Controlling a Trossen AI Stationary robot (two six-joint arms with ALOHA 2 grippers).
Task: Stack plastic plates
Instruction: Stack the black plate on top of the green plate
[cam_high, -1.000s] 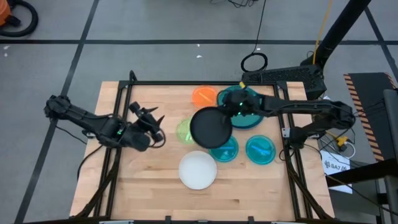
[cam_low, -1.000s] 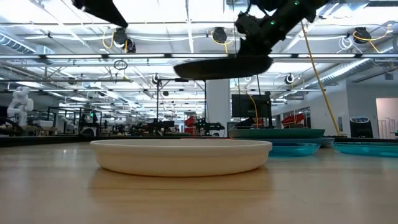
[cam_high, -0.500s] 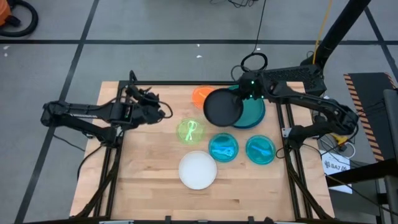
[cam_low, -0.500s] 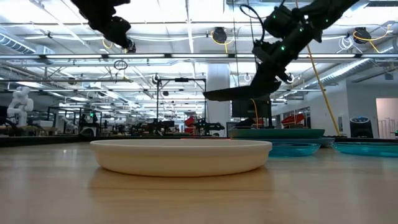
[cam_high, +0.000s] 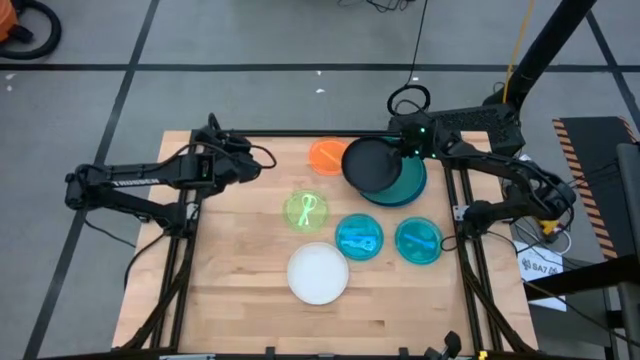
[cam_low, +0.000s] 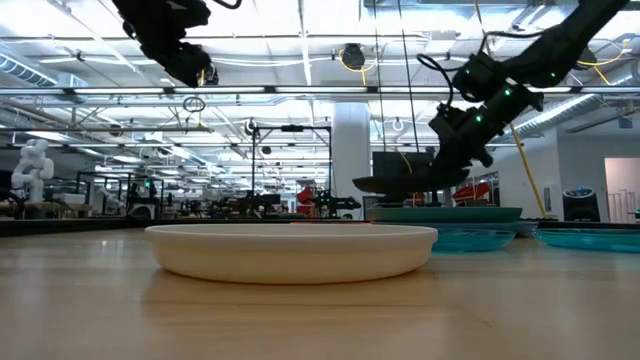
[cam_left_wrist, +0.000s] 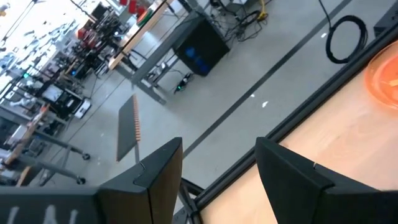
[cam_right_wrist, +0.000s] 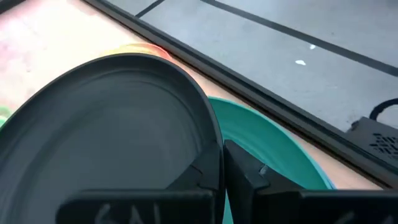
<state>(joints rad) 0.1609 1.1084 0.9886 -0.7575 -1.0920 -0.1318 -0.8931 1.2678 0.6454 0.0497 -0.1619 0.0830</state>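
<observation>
My right gripper (cam_high: 404, 150) is shut on the black plate (cam_high: 370, 165) and holds it just above the dark teal plate (cam_high: 408, 183), which lies at the table's far right. A blue rim (cam_high: 400, 201) peeks out under the teal one. The translucent orange plate (cam_high: 324, 155) lies flat beside them, the lime green plate (cam_high: 305, 210) at mid-table, two cyan plates (cam_high: 358, 237) (cam_high: 418, 240) to the right, and the white plate (cam_high: 318, 273) nearer. My left gripper (cam_high: 238, 160) hangs open, raised over the far left corner. My right gripper pinches the black plate's rim (cam_right_wrist: 211, 155) on its right side, one finger (cam_right_wrist: 245, 171) above and one below the edge, coming slanted down from the table's right. The plate is lifted clear and nearly level in the low view (cam_low: 400, 183), a little above the teal plate (cam_low: 445, 212).
A dark metal frame (cam_high: 300, 133) runs along the table's edges. Bare wood shows on the left half (cam_high: 230, 260) and along the near edge. A cable loop (cam_high: 408, 99) lies on the floor beyond the far edge.
My right gripper has carried the black plate from over mid-table toward the far right and down, and it now hovers low over the teal plate. The lime green and a cyan plate are uncovered. My left gripper has moved toward the far edge.
</observation>
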